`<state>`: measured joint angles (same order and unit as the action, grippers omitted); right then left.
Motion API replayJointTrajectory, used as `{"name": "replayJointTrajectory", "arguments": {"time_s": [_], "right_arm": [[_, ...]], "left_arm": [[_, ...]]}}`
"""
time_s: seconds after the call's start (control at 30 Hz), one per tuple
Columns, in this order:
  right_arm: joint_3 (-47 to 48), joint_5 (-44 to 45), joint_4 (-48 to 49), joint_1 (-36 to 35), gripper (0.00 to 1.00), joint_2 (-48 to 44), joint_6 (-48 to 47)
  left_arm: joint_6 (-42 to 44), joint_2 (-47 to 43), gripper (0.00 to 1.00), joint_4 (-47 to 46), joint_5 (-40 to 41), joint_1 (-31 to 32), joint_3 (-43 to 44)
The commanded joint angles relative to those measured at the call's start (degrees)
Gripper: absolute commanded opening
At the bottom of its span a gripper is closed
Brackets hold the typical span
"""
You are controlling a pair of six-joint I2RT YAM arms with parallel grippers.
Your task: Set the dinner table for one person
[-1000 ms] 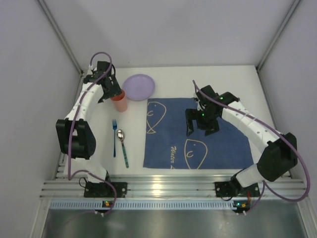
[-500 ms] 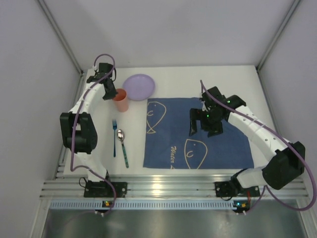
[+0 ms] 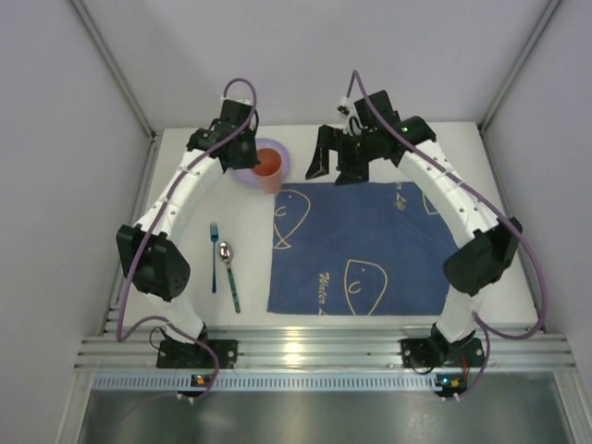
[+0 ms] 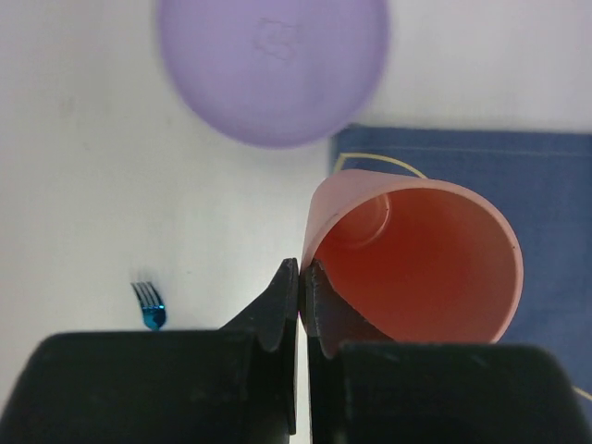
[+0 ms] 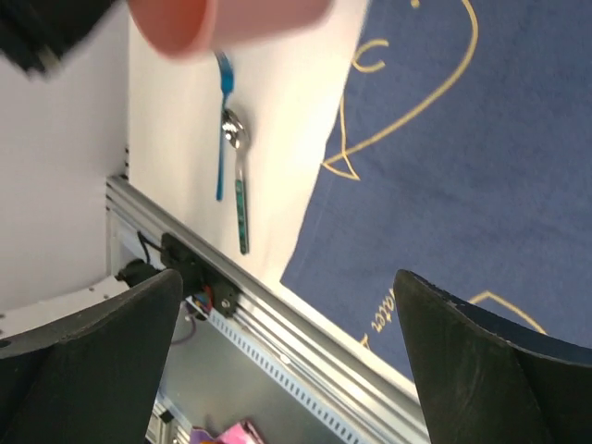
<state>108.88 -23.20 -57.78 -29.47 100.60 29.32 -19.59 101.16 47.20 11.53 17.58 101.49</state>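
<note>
The large matte white dinner table [image 3: 254,217] spreads under everything. Along its far edge, left of centre, the left gripper [image 4: 298,273] pinches the wall of a salmon plastic cup [image 4: 416,259], which sits to the jaws' right (its open mouth faces the wrist camera), between the round lilac plate [image 4: 273,65] and the far-left corner of the blue fish-print cloth [image 3: 370,250]. The right gripper [image 3: 335,168], jaws wide and empty, hovers over the cloth's far edge.

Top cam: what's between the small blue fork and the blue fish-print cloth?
A metal spoon with a green handle, on the white tabletop, touching neither the fork nor the cloth; seen in the top view.
</note>
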Motion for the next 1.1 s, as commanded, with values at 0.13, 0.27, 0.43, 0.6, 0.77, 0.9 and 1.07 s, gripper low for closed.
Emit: {"name": "replayJointTrajectory", "arguments": {"time_s": [0.13, 0.27, 0.43, 0.6, 0.77, 0.9, 1.07], "right_arm": [[9.68, -1.5, 1.79, -0.5, 0.93, 8.3, 3.64], [7.49, 1.31, 2.67, -0.67, 0.89, 8.3, 3.64], [3.28, 5.09, 2.59, -1.37, 0.69, 8.04, 3.02], [0.11, 10.27, 1.62, -1.9, 0.04, 7.07, 2.58], [-0.69, 14.14, 0.74, -1.9, 0.0, 5.66, 1.71], [0.1, 17.39, -1.8, -0.33, 0.0, 4.7, -0.05], [-1.39, 24.42, -4.88, 6.07, 0.0, 2.33, -2.95]], "left_arm": [[-0.62, -4.14, 0.0, 6.41, 1.03, 12.37, 5.37], [0.26, -2.82, 0.0, 9.75, 4.99, 18.61, 9.07], [-0.09, 0.25, 0.0, 13.35, 7.37, 23.37, 15.82], [-2.02, 1.93, 0.03, 15.55, 7.1, 26.01, 21.11], [-3.43, 1.67, 0.28, 14.15, 6.84, 26.1, 19.97], [-3.61, 0.97, 0.57, 13.01, 8.94, 26.01, 17.87], [-3.43, -2.28, 0.86, 11.87, 12.55, 24.44, 13.22]]}}
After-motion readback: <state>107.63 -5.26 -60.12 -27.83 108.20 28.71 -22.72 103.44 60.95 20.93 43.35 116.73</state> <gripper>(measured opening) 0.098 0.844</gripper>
